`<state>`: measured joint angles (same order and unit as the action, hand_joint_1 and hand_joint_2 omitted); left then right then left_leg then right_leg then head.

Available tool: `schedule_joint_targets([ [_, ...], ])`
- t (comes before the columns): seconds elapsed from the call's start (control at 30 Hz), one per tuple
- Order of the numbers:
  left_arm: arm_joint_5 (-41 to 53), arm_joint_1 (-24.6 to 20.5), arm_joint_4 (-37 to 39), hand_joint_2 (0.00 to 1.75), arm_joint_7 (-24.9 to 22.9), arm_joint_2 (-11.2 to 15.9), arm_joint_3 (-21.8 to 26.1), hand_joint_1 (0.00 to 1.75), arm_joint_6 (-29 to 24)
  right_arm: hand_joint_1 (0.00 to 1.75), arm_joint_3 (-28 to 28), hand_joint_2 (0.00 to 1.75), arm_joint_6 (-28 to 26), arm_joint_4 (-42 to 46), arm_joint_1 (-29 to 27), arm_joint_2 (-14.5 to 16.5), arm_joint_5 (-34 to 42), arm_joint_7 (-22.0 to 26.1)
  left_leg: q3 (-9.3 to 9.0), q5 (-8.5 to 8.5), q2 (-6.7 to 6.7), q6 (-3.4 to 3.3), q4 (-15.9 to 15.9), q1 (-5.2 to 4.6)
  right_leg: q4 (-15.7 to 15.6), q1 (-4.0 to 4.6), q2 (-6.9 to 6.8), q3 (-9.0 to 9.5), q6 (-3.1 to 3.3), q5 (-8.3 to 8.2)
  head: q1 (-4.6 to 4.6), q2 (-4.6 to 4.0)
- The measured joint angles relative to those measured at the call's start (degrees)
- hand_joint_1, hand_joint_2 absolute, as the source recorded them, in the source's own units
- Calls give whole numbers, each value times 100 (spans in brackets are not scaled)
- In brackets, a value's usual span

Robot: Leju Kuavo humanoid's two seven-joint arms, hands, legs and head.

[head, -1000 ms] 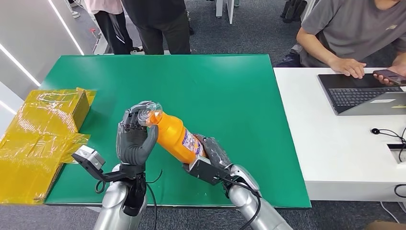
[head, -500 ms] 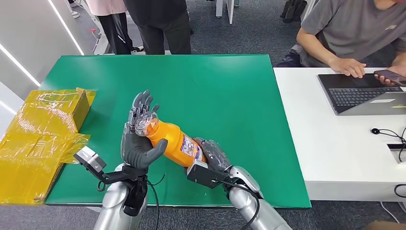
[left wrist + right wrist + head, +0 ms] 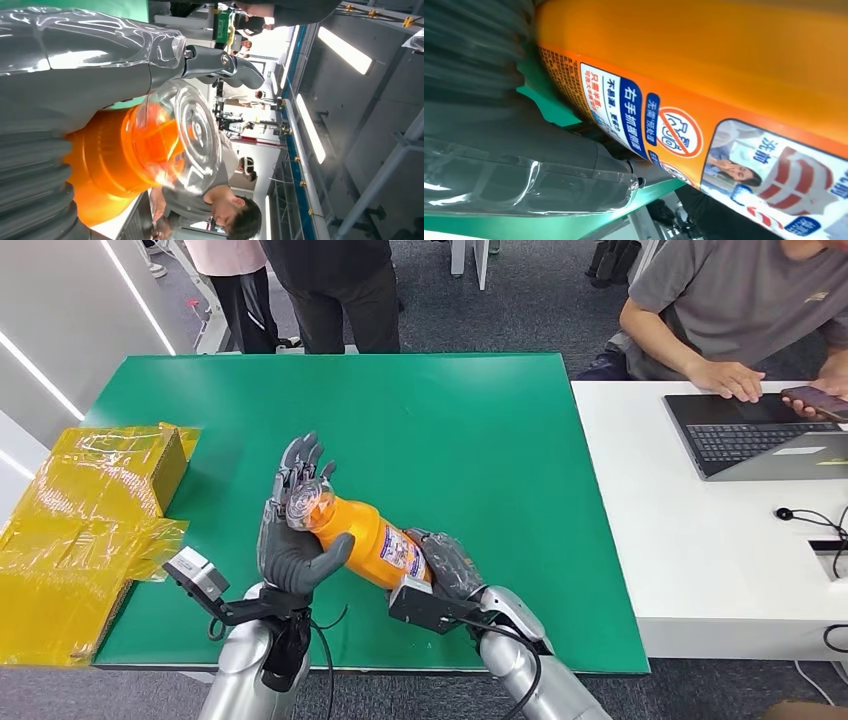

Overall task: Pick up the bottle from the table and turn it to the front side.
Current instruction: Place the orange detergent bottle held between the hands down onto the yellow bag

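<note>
Left hand [image 3: 296, 530] now spread wide beside the bottle [image 3: 362, 534], its base gripped in right hand [image 3: 447, 566].

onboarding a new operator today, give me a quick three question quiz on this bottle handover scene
1. True or false: the orange bottle is standing upright on the green table.
2. Which hand grips the bottle's labelled lower end? A) left hand B) right hand C) a person's hand
3. Fill in: the bottle's clear cap end lies against the robot's ____ hand.

Key: 1 false, it is tilted and held off the table; 2 B; 3 left.
</note>
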<state>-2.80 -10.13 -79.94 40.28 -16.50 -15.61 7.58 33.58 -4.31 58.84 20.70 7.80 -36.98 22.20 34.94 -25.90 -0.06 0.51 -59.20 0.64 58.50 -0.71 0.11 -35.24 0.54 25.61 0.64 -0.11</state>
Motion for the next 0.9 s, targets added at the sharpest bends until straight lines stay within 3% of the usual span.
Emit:
schedule_joint_targets([
  [0.57,-7,-12,319,175,3,0,-33,0,-50,163,107,175,195,74,90,0,-90,59,0,0,-1,0,0,0,0,0,-1,0,0,0,-1,0],
  [0.7,-47,-12,366,175,3,1,-53,170,-119,161,109,175,239,71,90,0,-90,38,0,0,-1,0,0,0,0,0,-1,0,0,0,-1,0],
  [0.9,-96,-10,379,175,4,5,-109,175,-286,158,110,175,244,60,95,0,-80,19,1,0,-1,0,0,0,0,0,-1,1,0,0,-1,0],
])
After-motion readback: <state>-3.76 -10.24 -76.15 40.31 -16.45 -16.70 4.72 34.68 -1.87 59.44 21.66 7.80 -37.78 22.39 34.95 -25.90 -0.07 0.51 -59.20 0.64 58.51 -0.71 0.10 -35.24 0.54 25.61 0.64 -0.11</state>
